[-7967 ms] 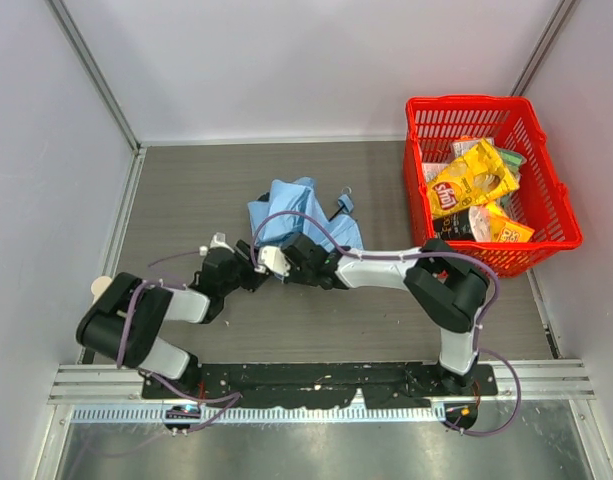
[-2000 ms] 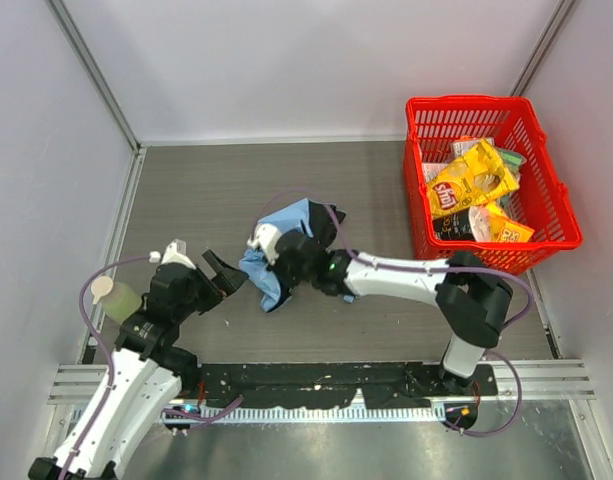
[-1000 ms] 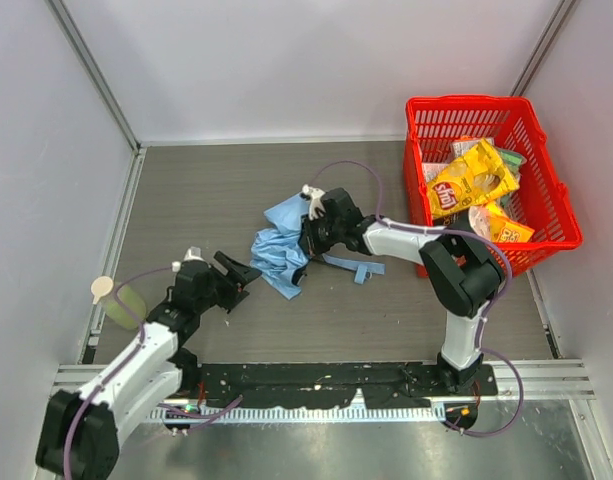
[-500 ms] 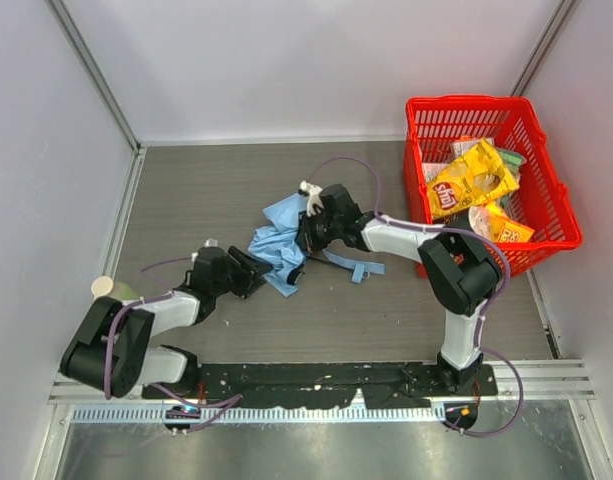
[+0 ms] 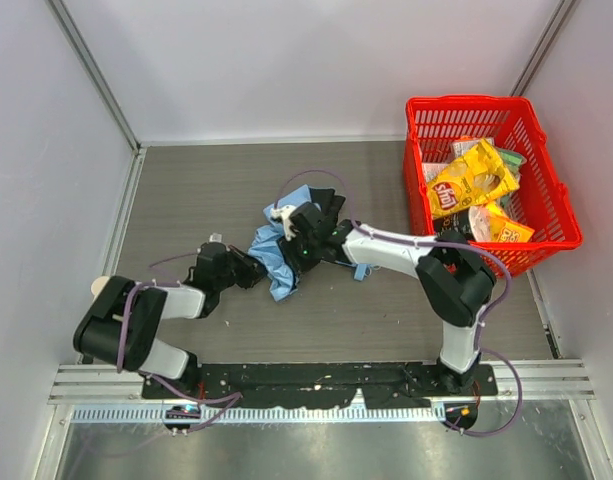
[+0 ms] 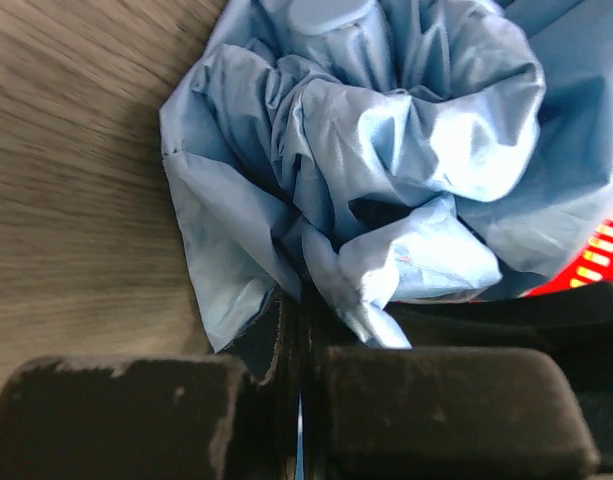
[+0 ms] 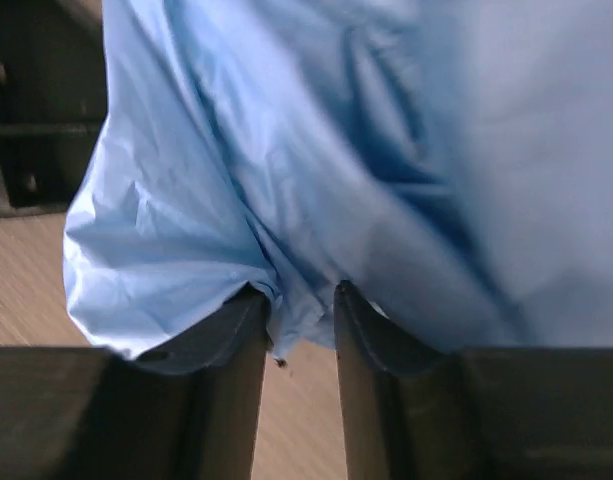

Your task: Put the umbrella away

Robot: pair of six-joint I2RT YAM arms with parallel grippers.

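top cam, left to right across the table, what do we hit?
left pincer → umbrella → basket

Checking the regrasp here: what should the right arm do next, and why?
Probably back the right gripper slightly off the umbrella: its jaws stand parted around a loose fold, while the left gripper is shut on the fabric.

The crumpled light sky-blue fabric umbrella (image 7: 366,140) is partly blurred and cut off at the top and right edges in the right wrist view. In the left wrist view, the red plastic basket (image 6: 601,255) is mostly hidden behind it.
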